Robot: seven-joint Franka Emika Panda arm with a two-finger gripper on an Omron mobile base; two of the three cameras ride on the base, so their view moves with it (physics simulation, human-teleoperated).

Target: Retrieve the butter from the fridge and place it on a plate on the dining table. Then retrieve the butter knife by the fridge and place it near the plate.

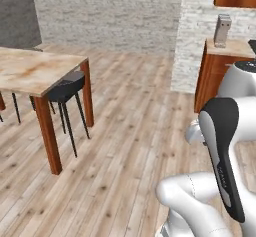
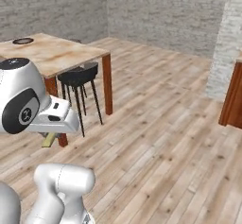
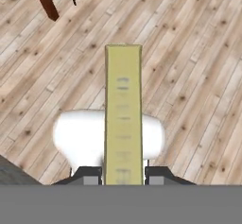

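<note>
The butter (image 3: 123, 114), a pale-yellow stick, stands lengthwise between my gripper's (image 3: 123, 175) dark fingertips (image 3: 88, 174), and the gripper is shut on it above the wooden floor. In the right base view the butter (image 2: 48, 141) pokes out below my hand, with the gripper (image 2: 51, 134) low at the left. The dining table (image 1: 30, 71) with its marbled top and reddish-brown legs stands ahead to the left. The plate (image 2: 22, 41), dark-rimmed, lies on the far part of the dining table (image 2: 56, 53). The fridge and the butter knife are out of view.
Black stools (image 1: 67, 88) (image 2: 78, 76) are tucked under the table's near side. A wooden cabinet with a pale counter (image 1: 215, 73) stands at the right beside a stone wall corner (image 1: 192, 36). Open plank floor (image 2: 156, 138) stretches between me and the table.
</note>
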